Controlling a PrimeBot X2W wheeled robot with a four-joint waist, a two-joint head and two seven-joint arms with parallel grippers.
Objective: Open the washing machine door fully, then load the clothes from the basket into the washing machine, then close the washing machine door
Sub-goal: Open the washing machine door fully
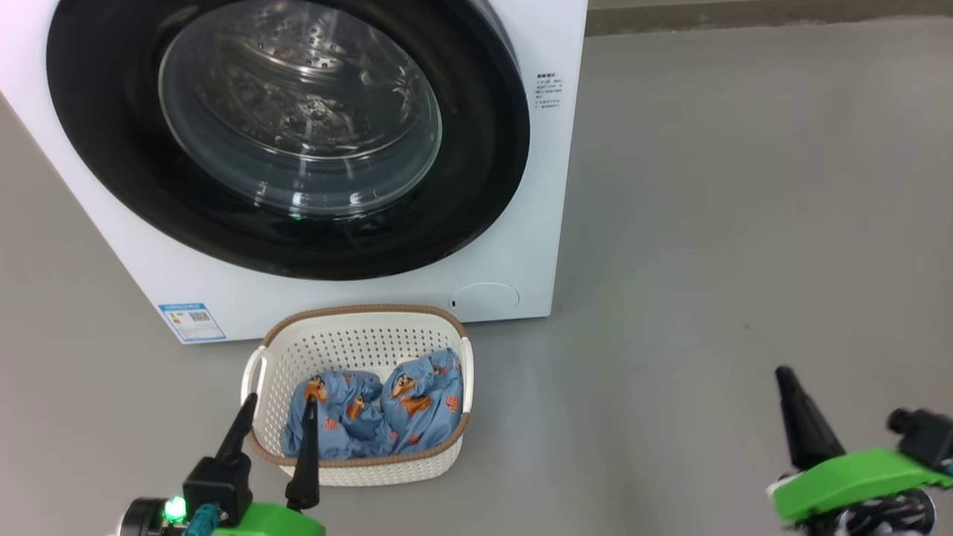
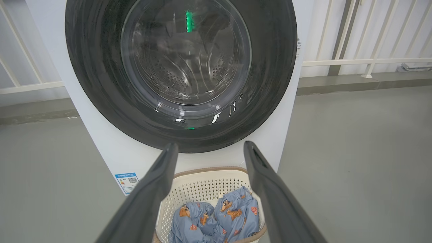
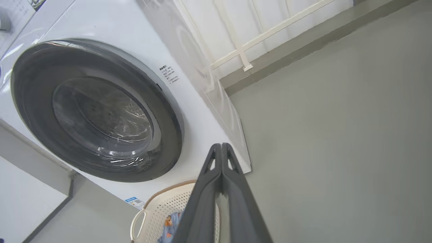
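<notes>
While the washing machine door [image 1: 290, 134] sat slightly ajar, its right edge off the front of the washing machine [image 1: 532, 246], its wide glossy black ring framed a bulging clear window. The perforated steel drum [image 1: 298, 82] showed through the glass. Low on the white front were a blue label sticker [image 1: 191, 321] at the left and a round flap [image 1: 484, 298] at the right.

On the grey floor [image 1: 744, 223], just near of the machine and below the door, stood the basket [image 1: 357, 335], cream-white and perforated, with a brown rim. The clothes [image 1: 402, 409], light blue with orange-brown cartoon figures, lay bundled in its near half.

The left gripper [image 1: 279, 402] was spread wide and empty at the basket's near left corner. In the head view one finger crossed the clothes, though whether it touched them could not be told. In its wrist view the fingers pointed toward the door's lower rim, with the basket between them.

The right gripper [image 3: 221, 145] had its fingers pressed together on nothing, over bare floor well to the right of the basket and apart from the door.
</notes>
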